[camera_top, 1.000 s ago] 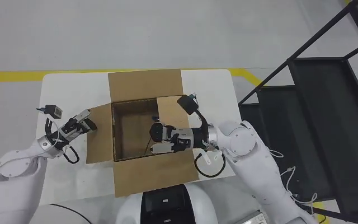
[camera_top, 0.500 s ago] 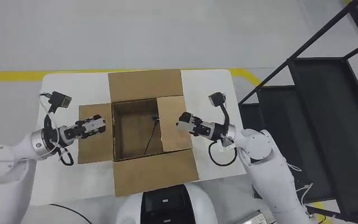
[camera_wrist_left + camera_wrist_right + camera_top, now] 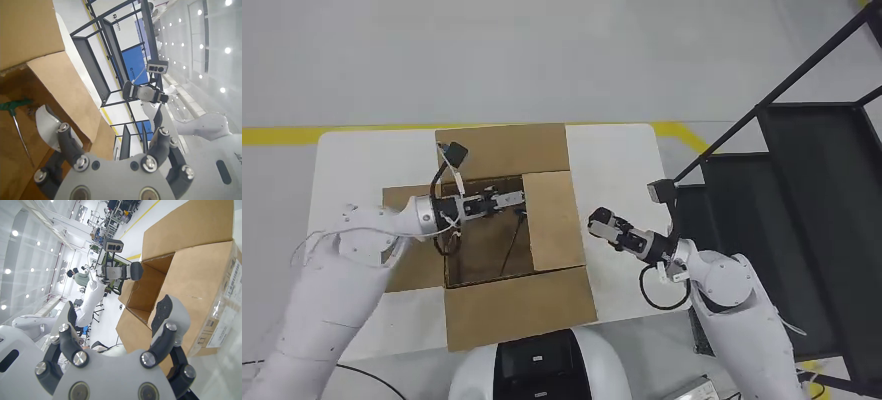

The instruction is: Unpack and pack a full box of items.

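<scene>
An open cardboard box (image 3: 502, 150) stands mid-table with its flaps folded out. On its floor lies a thin T-handle tool (image 3: 510, 242) with a green grip (image 3: 13, 105). My left gripper (image 3: 514, 197) hangs open over the far part of the opening, high above the tool's handle, with nothing between its fingers (image 3: 45, 121). My right gripper (image 3: 594, 218) is open too, outside the box beside the right flap, above the table. From the right wrist the box (image 3: 198, 272) lies ahead, with the left gripper (image 3: 135, 271) over its opening.
The white table (image 3: 352, 160) has bare strips left and right of the box. A black metal stair frame (image 3: 802, 170) stands close to the table's right side. A yellow line (image 3: 282, 134) runs along the floor behind.
My left arm swung from the left flap into the box opening. My right gripper pulled out of the box, crossed the right flap and now sits over the table.
</scene>
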{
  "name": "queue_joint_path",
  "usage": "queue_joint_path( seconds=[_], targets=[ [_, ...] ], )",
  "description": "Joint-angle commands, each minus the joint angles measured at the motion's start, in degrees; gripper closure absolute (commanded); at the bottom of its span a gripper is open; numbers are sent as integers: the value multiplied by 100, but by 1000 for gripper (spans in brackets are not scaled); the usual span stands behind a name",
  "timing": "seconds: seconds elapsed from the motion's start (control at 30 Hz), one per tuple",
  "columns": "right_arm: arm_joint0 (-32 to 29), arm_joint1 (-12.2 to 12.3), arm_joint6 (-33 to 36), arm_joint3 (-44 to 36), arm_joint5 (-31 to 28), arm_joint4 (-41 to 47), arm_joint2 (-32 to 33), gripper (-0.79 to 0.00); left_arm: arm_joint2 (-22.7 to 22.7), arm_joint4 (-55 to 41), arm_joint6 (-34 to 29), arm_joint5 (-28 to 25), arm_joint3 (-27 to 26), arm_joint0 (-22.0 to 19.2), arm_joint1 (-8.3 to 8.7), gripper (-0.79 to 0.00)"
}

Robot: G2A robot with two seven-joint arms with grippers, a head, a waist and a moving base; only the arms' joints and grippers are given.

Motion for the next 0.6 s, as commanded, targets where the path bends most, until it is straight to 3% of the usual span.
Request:
queue_joint_path(
  seconds=[0.0, 0.33, 0.57],
  targets=[
    [-11, 9, 29, 4, 3, 7, -26, -785, 309, 124, 163, 106, 325, -254, -92, -785],
    [205, 46, 279, 35, 152, -41, -388, -785, 1397, -100, 565, 174, 1677, -1133, -618, -785],
    [343, 75, 478, -42, 190, -119, -636, -785, 1584, -757, 280, -259, 2201, -1395, -852, -785]
  ],
)
